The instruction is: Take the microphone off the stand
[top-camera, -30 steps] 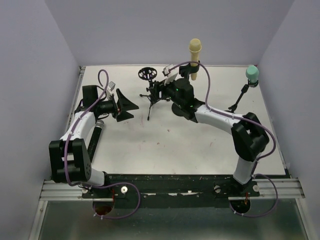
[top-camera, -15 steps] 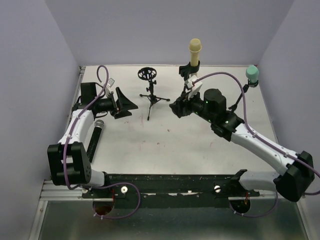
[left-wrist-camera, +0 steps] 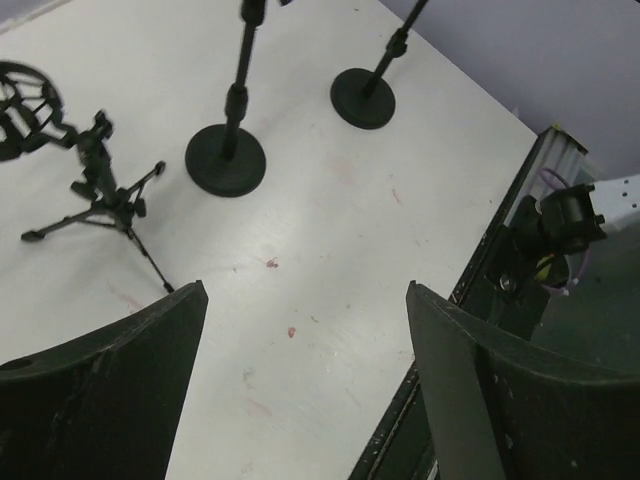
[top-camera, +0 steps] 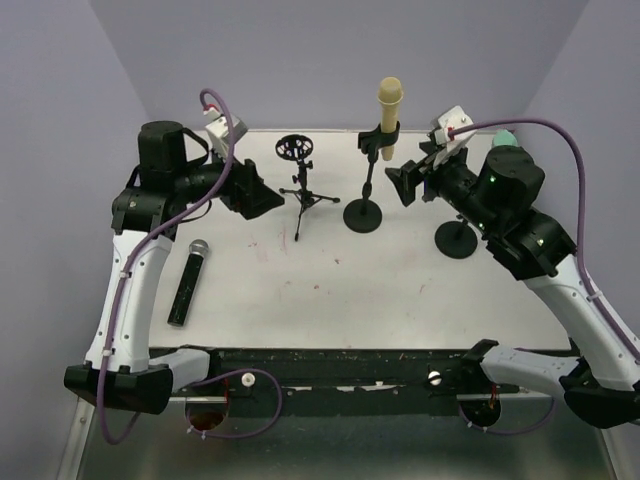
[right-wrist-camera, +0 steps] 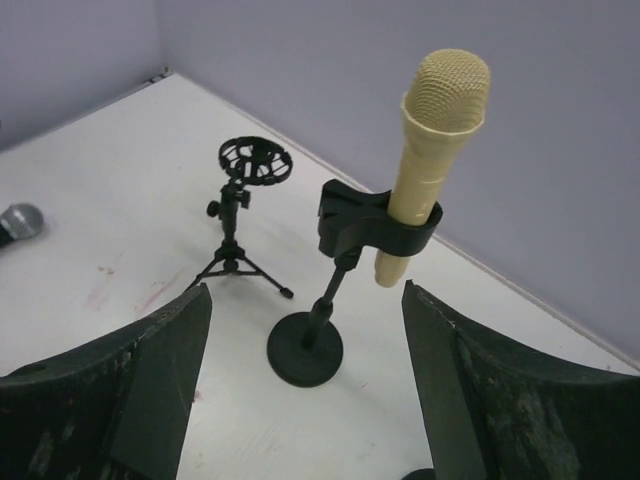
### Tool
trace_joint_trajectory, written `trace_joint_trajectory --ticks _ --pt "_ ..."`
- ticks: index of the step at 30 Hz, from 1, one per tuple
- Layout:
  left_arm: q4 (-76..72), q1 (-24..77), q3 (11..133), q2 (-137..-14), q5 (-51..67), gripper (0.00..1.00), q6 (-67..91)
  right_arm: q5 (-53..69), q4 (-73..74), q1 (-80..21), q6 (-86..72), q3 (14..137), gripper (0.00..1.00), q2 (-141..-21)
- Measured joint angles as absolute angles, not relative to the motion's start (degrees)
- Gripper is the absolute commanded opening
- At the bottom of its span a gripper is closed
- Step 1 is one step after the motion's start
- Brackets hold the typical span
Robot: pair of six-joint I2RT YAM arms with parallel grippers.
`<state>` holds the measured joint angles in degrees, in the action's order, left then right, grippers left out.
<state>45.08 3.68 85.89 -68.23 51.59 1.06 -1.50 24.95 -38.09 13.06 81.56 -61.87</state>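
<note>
A yellow microphone stands upright in the clip of a round-based stand at the back middle. A black microphone with a silver head lies flat on the table at the left. An empty tripod stand is left of the yellow one. My right gripper is open, raised to the right of the yellow microphone and facing it, apart from it. My left gripper is open and empty, above the table left of the tripod.
A green microphone on a third stand with a round base is mostly hidden behind my right arm. Purple walls close in the back and sides. The black rail runs along the near edge.
The right arm swung from the tripod across to the right of the yellow microphone's stand and rose. The left arm moved up. The black microphone stays lying.
</note>
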Motion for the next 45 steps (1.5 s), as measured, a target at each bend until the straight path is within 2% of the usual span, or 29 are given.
trace_joint_trajectory --ticks 5,8,19,25,31,37,45 --pt "41.7 15.6 87.2 -70.6 48.0 0.87 -2.9 -6.2 18.3 -34.9 9.5 83.4 0.89 -68.8" --pt "38.3 19.2 84.9 -70.6 46.3 0.87 -4.4 -6.7 14.0 -31.3 7.7 82.8 0.9 -74.2" --pt "29.1 20.7 77.5 -69.4 42.9 0.87 -1.1 -1.3 -9.2 -27.4 11.7 76.8 0.87 -80.9" --pt "27.1 20.8 77.4 -69.4 42.1 0.87 0.5 2.5 -18.4 -27.4 15.4 74.8 0.75 -85.1" --pt "26.6 20.8 77.4 -69.5 41.6 0.87 0.6 2.2 -26.5 -27.1 17.9 70.9 0.37 -85.7" --pt "25.0 20.8 77.1 -69.6 41.6 0.87 2.0 1.6 -27.5 -27.1 16.4 69.6 0.23 -84.7" --pt "21.4 21.0 77.6 -73.4 41.6 0.88 3.2 -0.4 -21.9 -28.0 12.1 69.3 0.15 -80.9"
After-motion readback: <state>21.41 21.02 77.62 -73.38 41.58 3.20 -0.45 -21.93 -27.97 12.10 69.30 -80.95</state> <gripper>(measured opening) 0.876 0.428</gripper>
